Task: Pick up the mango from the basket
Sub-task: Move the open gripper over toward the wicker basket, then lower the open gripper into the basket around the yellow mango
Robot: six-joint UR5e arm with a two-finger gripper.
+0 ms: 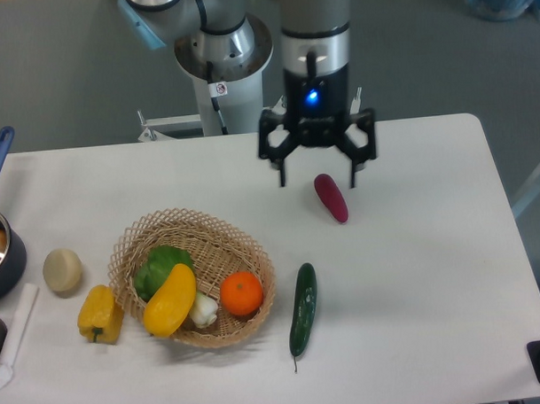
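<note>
Smooth, elongated yellow-orange mango (pixel 170 300) lies inside the woven wicker basket (pixel 220 231); tool (pixel 317 177), fingers apart, hangs well beyond the basket.

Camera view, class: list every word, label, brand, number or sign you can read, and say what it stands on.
No text can be read anywhere.
Robot base column: a small white sticker with a red mark, too small and blurred to read.
Pincer body: only a glowing blue light, no lettering visible.
Basket, mango, other produce and table: no markings.
</note>
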